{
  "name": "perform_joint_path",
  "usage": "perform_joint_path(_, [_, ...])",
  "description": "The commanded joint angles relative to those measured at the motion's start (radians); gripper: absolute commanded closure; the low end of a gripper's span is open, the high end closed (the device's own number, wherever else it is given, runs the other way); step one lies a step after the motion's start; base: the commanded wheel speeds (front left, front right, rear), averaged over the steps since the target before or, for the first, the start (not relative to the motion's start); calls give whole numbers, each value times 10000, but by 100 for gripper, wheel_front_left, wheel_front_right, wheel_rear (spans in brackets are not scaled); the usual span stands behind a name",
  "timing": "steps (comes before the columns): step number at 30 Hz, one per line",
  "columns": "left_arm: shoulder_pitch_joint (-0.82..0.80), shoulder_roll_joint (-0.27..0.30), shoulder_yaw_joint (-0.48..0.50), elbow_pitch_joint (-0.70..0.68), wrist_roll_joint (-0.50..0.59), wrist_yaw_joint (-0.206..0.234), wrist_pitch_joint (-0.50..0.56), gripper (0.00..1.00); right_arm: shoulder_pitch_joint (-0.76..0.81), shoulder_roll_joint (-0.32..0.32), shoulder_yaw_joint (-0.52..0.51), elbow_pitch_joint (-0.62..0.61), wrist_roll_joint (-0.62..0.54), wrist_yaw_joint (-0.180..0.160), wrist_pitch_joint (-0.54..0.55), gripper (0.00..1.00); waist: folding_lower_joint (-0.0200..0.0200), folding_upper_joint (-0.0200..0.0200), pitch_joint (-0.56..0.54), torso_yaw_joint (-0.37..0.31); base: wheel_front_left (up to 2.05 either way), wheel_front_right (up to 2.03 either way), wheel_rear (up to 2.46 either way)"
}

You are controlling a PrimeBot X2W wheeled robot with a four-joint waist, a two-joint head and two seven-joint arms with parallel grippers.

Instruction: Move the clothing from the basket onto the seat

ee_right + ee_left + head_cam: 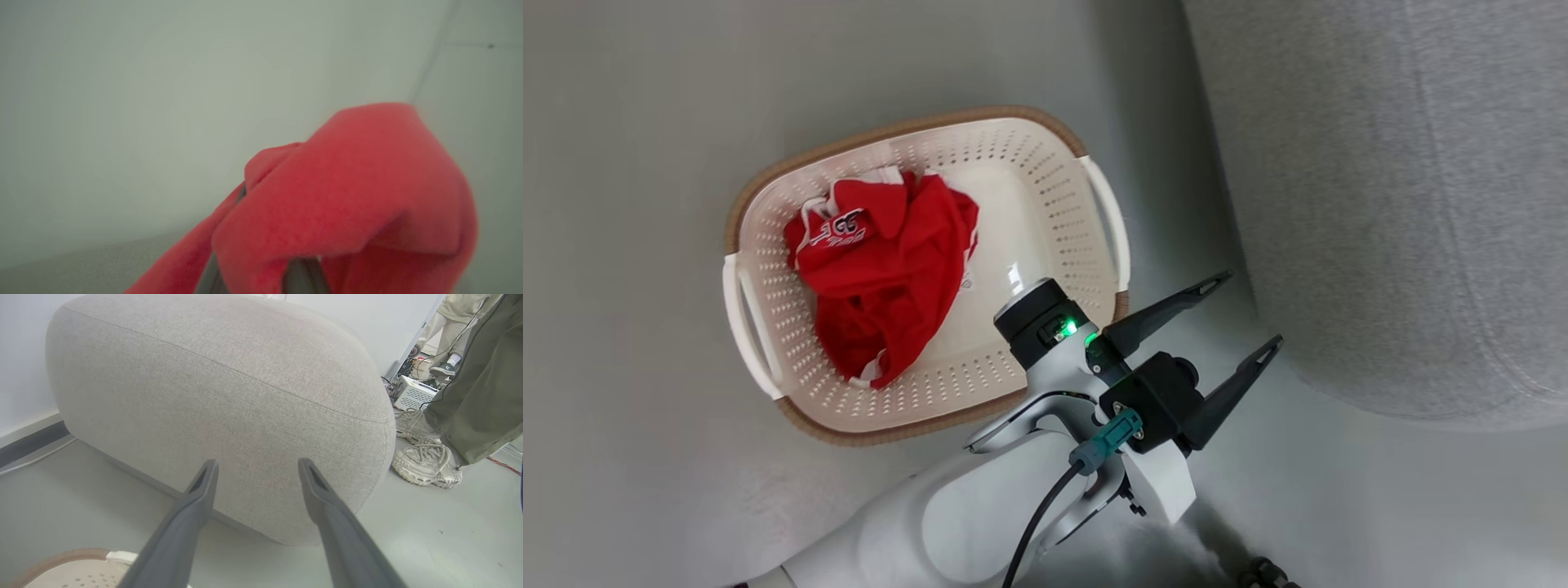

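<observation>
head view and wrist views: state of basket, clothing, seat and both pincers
basket, upright on floor, holding clothing
clothing, crumpled heap in basket
seat, no clothing on visible part
left pincer, open, empty, pointing at seat
right pincer, shut on red garment
red garment, draped over right pincer

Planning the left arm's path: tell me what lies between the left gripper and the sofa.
Only bare floor, seen in the head view, between the open left gripper and the sofa.

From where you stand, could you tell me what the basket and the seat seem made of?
The basket looks like glossy cream moulded plastic, judging by its punched holes and sheen; its brown rim only looks woven. The seat appears matte grey fabric, its weave visible.
</observation>
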Motion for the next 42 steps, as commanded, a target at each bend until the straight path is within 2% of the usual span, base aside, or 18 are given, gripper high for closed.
perform_joint_path(1, [-34, -87, 64, -324, -77, 125, -47, 0, -62, -666, -158, -60, -10, 27, -55, 100, 0, -1, 281, 327, 0, 0, 0])
perform_joint_path(6, [100, -87, -88, -352, -171, 302, -47, 0, -540, -1088, -607, 544, 62, 27, -55, 100, 0, -1, 499, 676, 0, 0, 0])
perform_joint_path(11, [166, -87, -177, -342, -207, 367, -47, 0, -705, -827, -650, 1158, 145, 27, -55, 100, 0, -1, 661, 855, 0, 0, 0])
perform_joint_path(18, [216, -87, -261, -381, -343, 376, -47, 0, 263, 160, 1237, 1165, 1354, 27, -55, 100, 0, -1, 557, 981, 0, 0, 0])
perform_joint_path(25, [430, -87, -193, -455, -482, 286, -47, 0, 1684, 186, 3115, 910, 2749, 27, -55, 100, 0, -1, -35, 1079, 0, 0, 0])
perform_joint_path(26, [473, -87, -163, -466, -497, 268, -47, 0, 1837, 203, 3331, 909, 2946, 27, -55, 77, 0, -1, -132, 1098, 0, 0, 0])
perform_joint_path(27, [515, -87, -128, -473, -503, 258, -47, 0, 1968, 205, 3479, 859, 3123, 27, -55, 35, 0, -1, -231, 1116, 0, 0, 0])
perform_joint_path(28, [563, -87, -75, -496, -513, 251, -47, 0, 2126, 187, 3685, 815, 3235, 27, -55, 0, 0, -1, -336, 1139, 0, 0, 0])
perform_joint_path(34, [998, -87, 317, -536, -497, 164, -47, 0, 3160, 168, 4570, 446, 3790, 27, -55, 0, 0, -1, -1098, 1279, 0, 0, 0])
perform_joint_path(42, [1956, -87, 1176, -412, -355, -23, -47, 0, 4820, 464, 5415, -297, 3705, 27, -55, 0, 0, -1, -2353, 1576, 0, 0, 0])
